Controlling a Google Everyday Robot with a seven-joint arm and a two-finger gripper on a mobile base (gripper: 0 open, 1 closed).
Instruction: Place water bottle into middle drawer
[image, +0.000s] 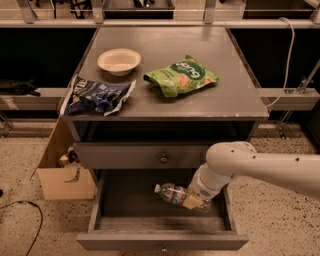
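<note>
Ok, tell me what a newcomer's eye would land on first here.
The big white arm reaching in from the right, its gripper down in the open middle drawer, clamped on the water bottle, whose cap points left. Next, the bright green snack bag on the grey cabinet top, with a pale bowl and a dark blue bag to its left.

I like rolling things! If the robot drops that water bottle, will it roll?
Probably: the water bottle is round and lies sideways in the gripper, over the open middle drawer. It looks like clear plastic, so likely light and squashy.
</note>
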